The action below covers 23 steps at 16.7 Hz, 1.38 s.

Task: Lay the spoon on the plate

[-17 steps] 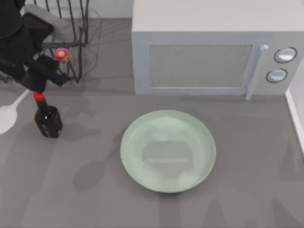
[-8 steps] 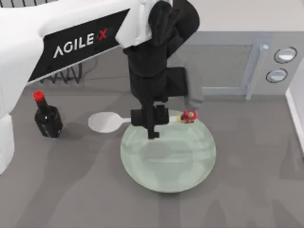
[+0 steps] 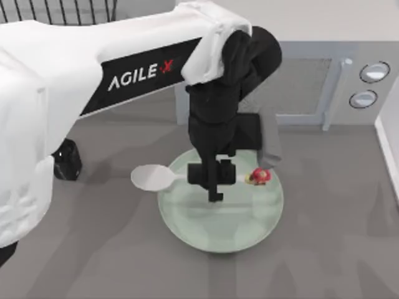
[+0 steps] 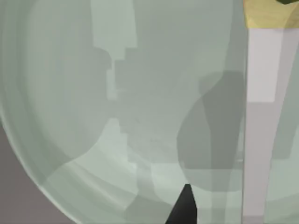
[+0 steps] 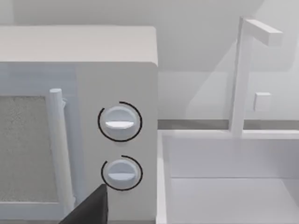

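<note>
Pincer of your left arm [image 3: 214, 176] grips the thin-handled white spoon [image 3: 153, 177] over the smooth, round, pale green plate [image 3: 249, 224]; oval bowl overhangs the rim.

The grey table [image 3: 336, 249] carries the plate [image 3: 249, 230], a microwave [image 3: 324, 81] (behind it) and a dark bottle [image 3: 67, 161].

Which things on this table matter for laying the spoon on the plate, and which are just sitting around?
Part of the job:
- spoon, held by its handle over the plate
- plate
- left gripper, above the plate

Just lying about:
- microwave
- dark bottle, at the table's left
- wire rack, back left
</note>
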Motion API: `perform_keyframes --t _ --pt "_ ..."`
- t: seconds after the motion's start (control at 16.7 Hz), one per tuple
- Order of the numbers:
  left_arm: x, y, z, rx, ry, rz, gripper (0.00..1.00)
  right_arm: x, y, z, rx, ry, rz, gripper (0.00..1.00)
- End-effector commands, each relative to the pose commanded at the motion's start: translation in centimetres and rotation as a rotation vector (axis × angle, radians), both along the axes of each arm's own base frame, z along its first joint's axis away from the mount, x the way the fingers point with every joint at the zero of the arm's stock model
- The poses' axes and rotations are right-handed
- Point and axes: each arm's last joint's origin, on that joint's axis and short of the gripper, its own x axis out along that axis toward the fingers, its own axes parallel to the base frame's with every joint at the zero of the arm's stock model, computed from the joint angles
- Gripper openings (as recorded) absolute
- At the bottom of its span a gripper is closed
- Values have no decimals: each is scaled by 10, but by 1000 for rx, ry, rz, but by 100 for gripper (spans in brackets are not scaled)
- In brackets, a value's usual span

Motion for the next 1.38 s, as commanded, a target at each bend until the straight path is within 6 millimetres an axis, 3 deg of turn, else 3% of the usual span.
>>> perform_keyframes --t 0.36,1.02,1.2,1.38 --pt "-4 -7 7 -13 -36 -25 0 0 0 0 0 0 0 100" --pt "-20 -34 48 -141 -222 -130 0 0 0 0 0 0 0 100" --pt "-20 -35 45 -151 -227 -128 0 0 0 0 0 0 0 100" --pt "-15 -32 30 -134 -195 -107 0 0 0 0 0 0 0 100"
